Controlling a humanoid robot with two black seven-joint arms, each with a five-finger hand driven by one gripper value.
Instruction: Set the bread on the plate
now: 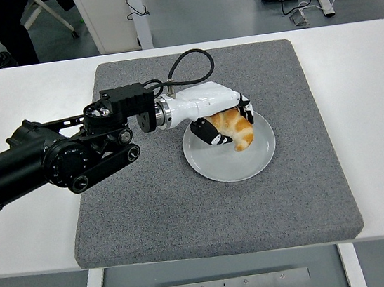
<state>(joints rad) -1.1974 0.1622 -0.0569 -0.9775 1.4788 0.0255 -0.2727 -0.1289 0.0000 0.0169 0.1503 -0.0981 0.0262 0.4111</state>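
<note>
Reaching in from the left over the grey mat point(151, 212), across the white table point(369, 92). Gripping the bread point(234, 127) with the left hand point(217, 115), fingers curled round it. Hanging over the plate point(251, 164), low end close to its surface; touching or not, cannot tell.

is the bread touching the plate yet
Cannot tell. In the head view the bread, gripped by the left hand, overlaps the plate, but from above neither contact nor a gap shows.

left hand point(218, 115) gripping bread point(234, 127), over plate point(254, 161)
</note>
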